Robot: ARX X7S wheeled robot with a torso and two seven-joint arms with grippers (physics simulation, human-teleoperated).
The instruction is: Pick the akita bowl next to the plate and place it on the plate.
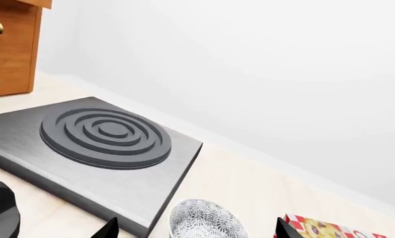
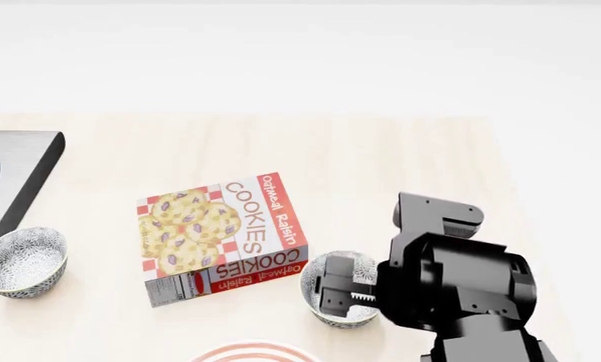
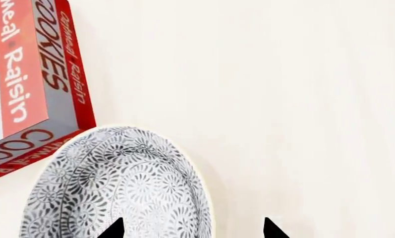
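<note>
Right gripper (image 3: 192,229) straddles akita bowl (image 3: 118,183) rim.

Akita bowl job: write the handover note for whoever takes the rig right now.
Right hand: open, empty, straddling the rim of the akita bowl; one fingertip over the inside, one outside. Not closed on it.
Left hand: open, empty, near the second patterned bowl by the stove. Leave that bowl.
Target bowl sits on the table beside the cookie box, just beyond the plate, which barely shows at the head view's near edge.
Done: approach only.
Left: close, lift, set bowl on plate, release.
</note>
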